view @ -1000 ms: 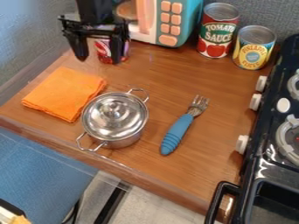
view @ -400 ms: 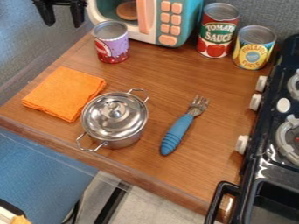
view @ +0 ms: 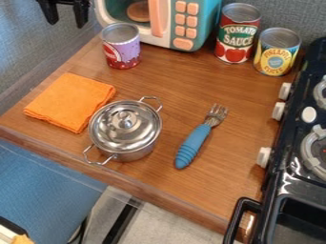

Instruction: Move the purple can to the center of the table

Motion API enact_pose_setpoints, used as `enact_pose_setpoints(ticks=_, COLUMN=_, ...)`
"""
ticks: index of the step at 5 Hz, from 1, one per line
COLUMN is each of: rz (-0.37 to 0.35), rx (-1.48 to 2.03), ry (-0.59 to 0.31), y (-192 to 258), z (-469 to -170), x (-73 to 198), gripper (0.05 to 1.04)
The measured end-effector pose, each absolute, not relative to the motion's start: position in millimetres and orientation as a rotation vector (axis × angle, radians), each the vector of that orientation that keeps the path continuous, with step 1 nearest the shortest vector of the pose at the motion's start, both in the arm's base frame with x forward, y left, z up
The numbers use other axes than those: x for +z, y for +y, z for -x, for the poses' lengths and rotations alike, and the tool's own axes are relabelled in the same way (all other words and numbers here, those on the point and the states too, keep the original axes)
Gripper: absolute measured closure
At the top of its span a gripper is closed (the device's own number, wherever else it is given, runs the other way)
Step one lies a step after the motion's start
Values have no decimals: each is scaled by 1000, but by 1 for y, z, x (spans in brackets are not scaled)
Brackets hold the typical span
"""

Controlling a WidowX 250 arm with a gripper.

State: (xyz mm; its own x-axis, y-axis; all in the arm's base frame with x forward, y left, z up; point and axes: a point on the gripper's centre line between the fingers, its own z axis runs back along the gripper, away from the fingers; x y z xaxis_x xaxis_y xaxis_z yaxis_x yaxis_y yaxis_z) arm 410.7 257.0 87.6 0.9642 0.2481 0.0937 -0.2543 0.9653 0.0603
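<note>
1. While your gripper (view: 66,23) hangs at the view's upper left, the purple can (view: 128,49) stands apart from it, lower and to the right in the view.
2. Gripper state: released, fingers spread, nothing between them.
3. Can: upright on the table (view: 168,86), near the far-left corner as viewed, just in front of the toy microwave's (view: 206,14) left end. You don't have it at the center.
4. Change, vs 1.0 s ago: your gripper was right over the can in the view, fingers hiding part of it; it has since moved up and left, off the can. Can's in the same spot, now in full sight.
5. Vs 0.4 s ago: gripper slightly higher in the view, can unmoved.
6. Rest: orange cloth (view: 68,101) near the left edge, lidded pot (view: 126,126) beside it toward the near edge, blue-handled fork (view: 193,145) right of the pot; red-and-green can (view: 237,35) and yellow can (view: 276,56) near the far edge, black stove (view: 272,180) along the right.
</note>
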Motion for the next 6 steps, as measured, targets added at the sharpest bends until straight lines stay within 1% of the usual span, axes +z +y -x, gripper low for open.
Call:
enact_pose_setpoints(ticks=1, rz=-86, rx=242, ry=-99, y=248, z=-419, x=75, gripper=83)
enact_pose_setpoints(ticks=2, rz=-90, rx=210, ry=-107, y=229, z=-429, x=61, gripper=83)
enact_pose_setpoints(ticks=3, rz=-102, rx=192, ry=-120, y=215, z=-437, x=52, gripper=84)
enact_pose_setpoints(ticks=4, rz=-108, rx=162, ry=-134, y=200, z=-440, x=52, gripper=84)
enact_pose_setpoints(ticks=6, rz=-85, rx=-5, ry=-154, y=137, z=-445, x=51, gripper=83)
